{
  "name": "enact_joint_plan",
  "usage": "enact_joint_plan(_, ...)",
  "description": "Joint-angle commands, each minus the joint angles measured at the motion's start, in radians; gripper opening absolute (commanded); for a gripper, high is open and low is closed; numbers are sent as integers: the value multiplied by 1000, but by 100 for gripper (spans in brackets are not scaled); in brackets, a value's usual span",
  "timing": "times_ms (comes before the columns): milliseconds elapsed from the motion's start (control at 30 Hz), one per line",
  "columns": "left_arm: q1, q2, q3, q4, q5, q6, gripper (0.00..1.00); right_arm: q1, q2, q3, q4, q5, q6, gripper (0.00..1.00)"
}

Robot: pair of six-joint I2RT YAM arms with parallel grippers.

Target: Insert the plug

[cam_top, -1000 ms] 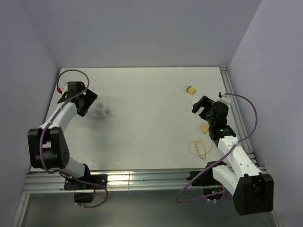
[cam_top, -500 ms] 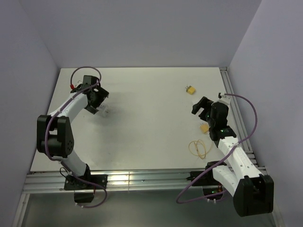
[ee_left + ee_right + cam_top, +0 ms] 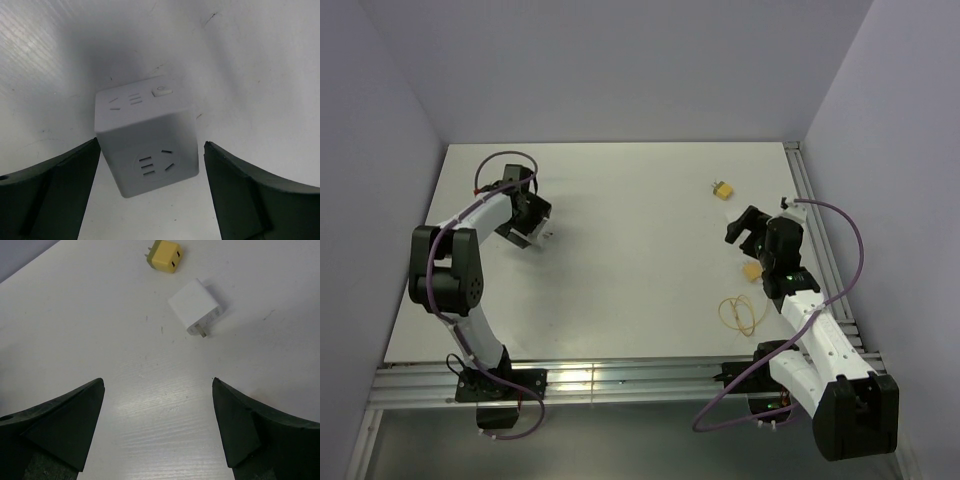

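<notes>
Two arms are in play, but only the left has moved in the last second: it has swung in from the counter's (image 3: 640, 260) left edge and folded back, so the left claw (image 3: 532, 232) now hangs over the white socket cube (image 3: 145, 145) near the far-left corner. Its jaws are spread wide either side of the cube and do not appear to be pressing it. This looks like preparation to steady the cube as the receiver. The right claw (image 3: 158, 382) has held its place near the right edge, also open and empty. The plug (image 3: 167, 255) lies untouched toward the far-right corner, well apart from the cube, so picking it up and carrying it across both remain. A white adapter block (image 3: 195, 305) sits between the right claw and the plug and could be grabbed by mistake. A wired yellow connector (image 3: 750, 272) with its wire loop (image 3: 740, 312) lies nearer the front.
</notes>
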Motion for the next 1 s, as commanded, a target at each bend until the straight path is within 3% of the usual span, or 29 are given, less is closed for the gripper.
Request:
enact_joint_plan(0,0,15,46,-7,-19,11,89,3,-10,33,-24,-5,2,94)
enact_joint_plan(33,0,9,32,34,-13,16,88,3,-5,39,-33,-2,1,94)
enact_joint_plan(133,0,-11,-12,96,26,50,61,2,0,53,-59,1,-4,94)
enact_joint_plan(167,0,-3,-9,106,35,62,42,2,3,53,-68,1,-5,93)
enact_joint_plan(200,0,0,-3,108,50,95,32,2,4,59,-73,-1,-5,94)
enact_joint_plan(233,-2,9,12,102,58,114,9,2,4,62,-79,-4,-5,93)
enact_joint_plan(267,-3,13,23,90,61,149,0,3,4,64,-90,-8,-5,93)
enact_joint_plan(467,-63,26,77,77,156,376,0,3,-7,56,-103,-105,1,92)
enact_joint_plan(600,-141,-74,12,168,289,499,0,5,-7,61,-139,-160,2,92)
enact_joint_plan(867,-165,-324,-270,468,775,528,0,5,49,95,-160,-473,5,87)
enact_joint_plan(967,-165,-350,-362,617,918,475,0,9,36,76,-140,-481,31,87)
